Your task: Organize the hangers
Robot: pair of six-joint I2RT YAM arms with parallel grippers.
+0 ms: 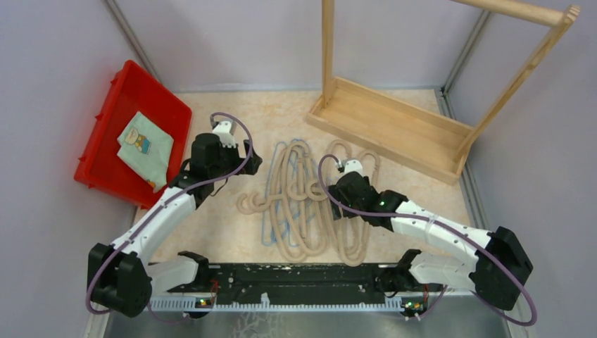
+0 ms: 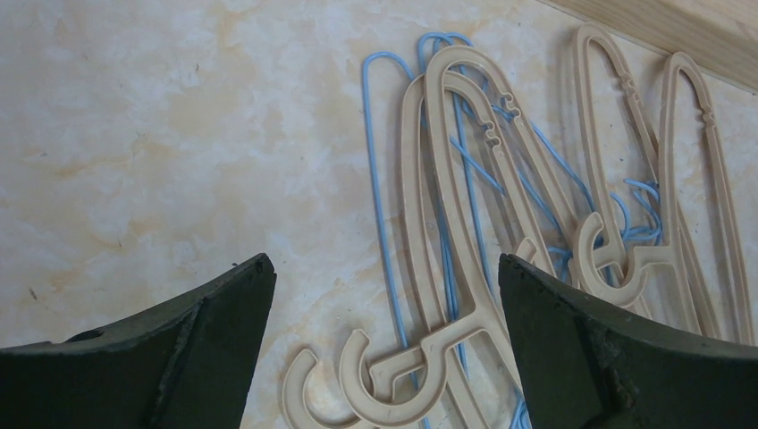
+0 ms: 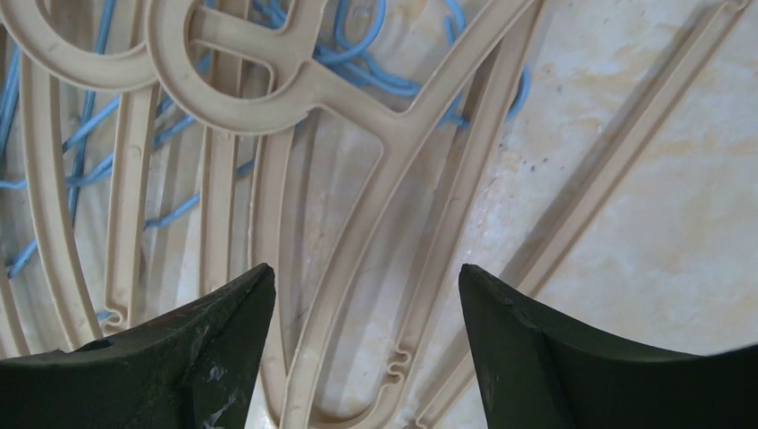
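Observation:
A tangled pile of hangers (image 1: 303, 201) lies flat in the middle of the table: thick beige ones and thin light-blue wire ones. My left gripper (image 1: 248, 160) is open and empty at the pile's left edge. In its wrist view (image 2: 384, 264) two beige hooks (image 2: 393, 398) lie between the fingers, with a blue wire hanger (image 2: 375, 179) beside them. My right gripper (image 1: 336, 197) is open and empty over the right part of the pile. In its wrist view (image 3: 365, 268) the shoulder end of a beige hanger (image 3: 393, 134) lies between the fingers, with blue wire (image 3: 357, 54) beneath.
A red bin (image 1: 105, 120) holding a folded cloth (image 1: 144, 144) stands at the left. A tall wooden rack frame (image 1: 394, 123) with a tray base stands at the back right. Grey walls close in the sides and back.

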